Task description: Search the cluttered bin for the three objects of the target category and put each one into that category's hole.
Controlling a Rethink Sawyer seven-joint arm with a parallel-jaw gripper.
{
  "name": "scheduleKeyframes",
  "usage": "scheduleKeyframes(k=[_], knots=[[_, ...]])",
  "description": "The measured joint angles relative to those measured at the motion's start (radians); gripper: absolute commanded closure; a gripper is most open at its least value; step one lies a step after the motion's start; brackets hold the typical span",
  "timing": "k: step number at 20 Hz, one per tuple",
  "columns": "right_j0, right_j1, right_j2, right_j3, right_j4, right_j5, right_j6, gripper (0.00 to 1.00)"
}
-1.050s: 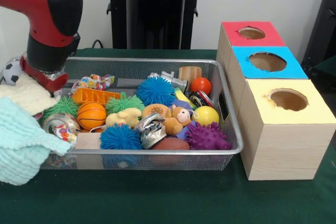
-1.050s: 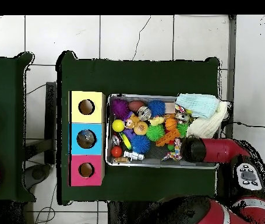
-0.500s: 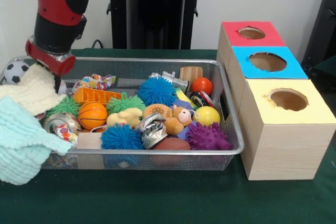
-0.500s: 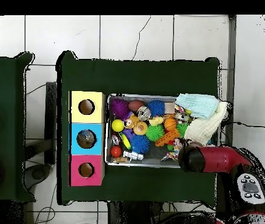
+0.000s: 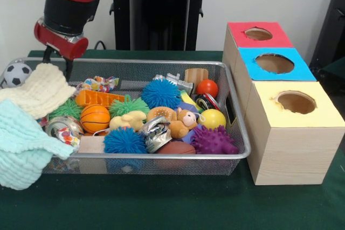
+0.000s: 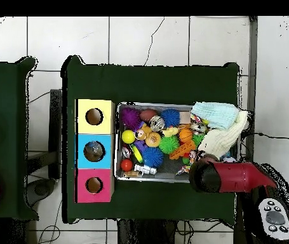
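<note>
The gripper (image 5: 56,63) hangs over the wire bin's (image 5: 237,127) far corner beside the cream cloth (image 5: 33,94); two finger tips show, spread and empty. The target category is unstated. Candidates in the bin: blue spiky ball (image 5: 159,93), soft and light, pinch across its body; yellow ball (image 5: 211,118), smooth, may slip. No legible writing.

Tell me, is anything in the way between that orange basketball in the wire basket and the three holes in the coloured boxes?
Yes. The orange basketball lies at the wire basket's end away from the red, blue and yellow wooden boxes. Fuzzy balls, a yellow ball and other toys fill the stretch between, then the basket's wall. Lifted over them, nothing visible blocks the open holes.
</note>
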State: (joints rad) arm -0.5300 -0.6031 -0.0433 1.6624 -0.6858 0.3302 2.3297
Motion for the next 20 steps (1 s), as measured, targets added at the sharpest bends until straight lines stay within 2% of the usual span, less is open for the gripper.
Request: scheduleKeyframes(k=[4, 14, 20], knots=[[0.024, -0.018, -0.001, 0.007, -0.005, 0.0, 0.0, 0.0], [0.154, -0.024, -0.028, 0.007, -0.073, -0.055, 0.0, 0.0], [0.163, -0.055, -0.027, 0.008, -0.074, -0.059, 0.0, 0.0]])
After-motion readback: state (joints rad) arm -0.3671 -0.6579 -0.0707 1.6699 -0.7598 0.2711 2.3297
